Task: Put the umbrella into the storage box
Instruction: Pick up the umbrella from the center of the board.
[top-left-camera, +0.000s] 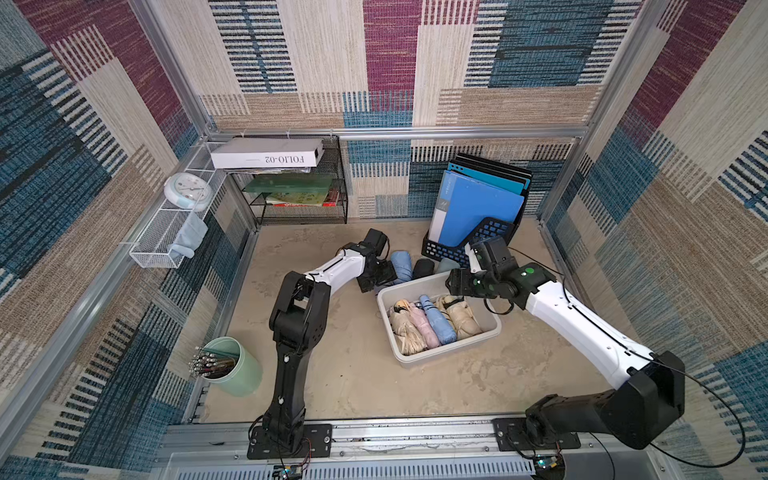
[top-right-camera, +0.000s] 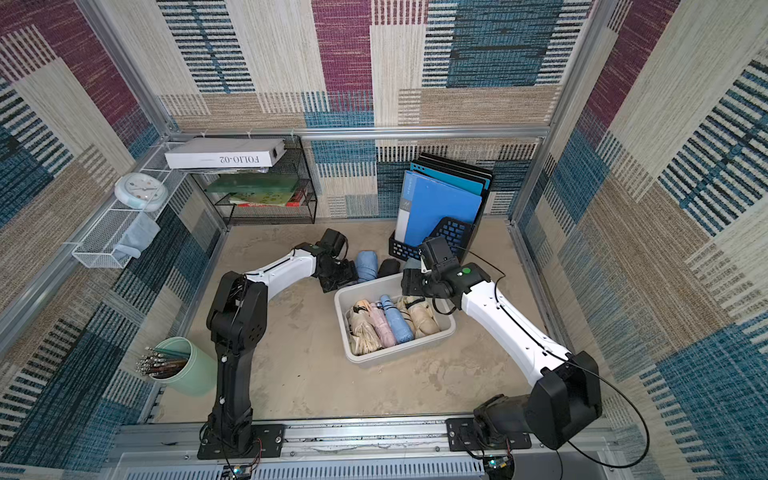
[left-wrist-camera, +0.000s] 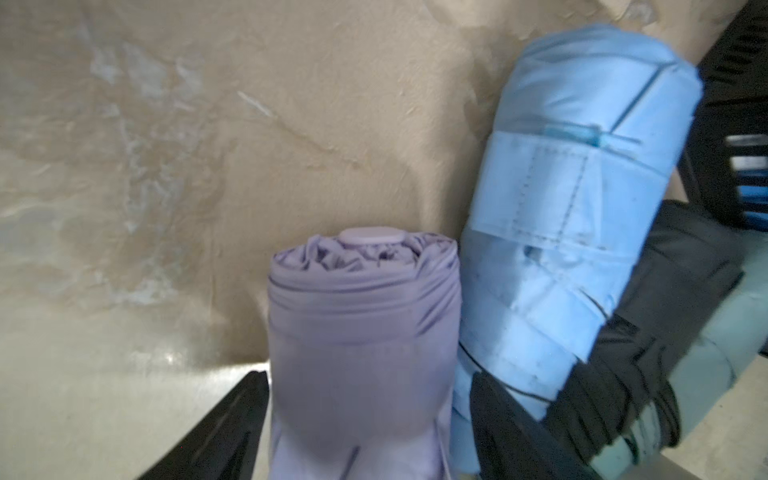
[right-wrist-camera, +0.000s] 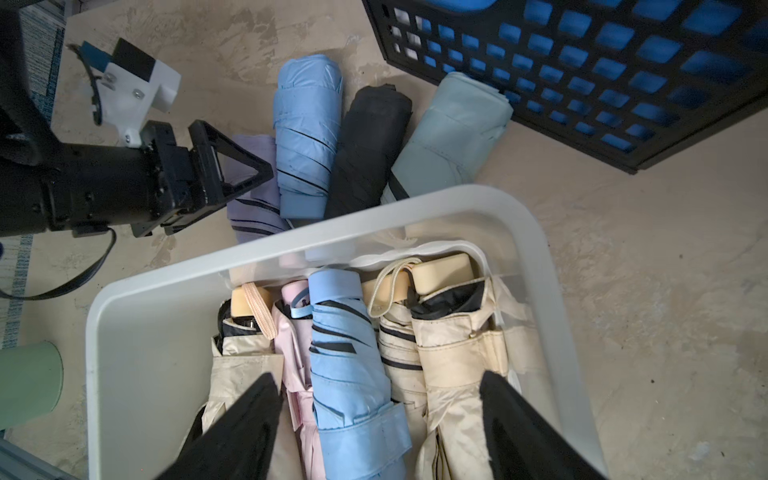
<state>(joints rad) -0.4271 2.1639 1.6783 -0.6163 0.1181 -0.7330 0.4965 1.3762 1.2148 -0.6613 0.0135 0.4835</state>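
One bare strip inside storage box (right-wrist-camera: 145, 353); lilac umbrella (right-wrist-camera: 254, 212) just outside rim

You can read just one text here: "FOLIO-02", printed in dark capitals along the long side of the white box (top-left-camera: 266, 153) lying on top of the black mesh rack (top-left-camera: 338, 183), and it stands upside down in both top views. The blue folder (top-left-camera: 478, 208) carries a small pale mark near its lower edge, and the clock (top-left-camera: 188, 191) has a dial, but you cannot make out either one at this size.
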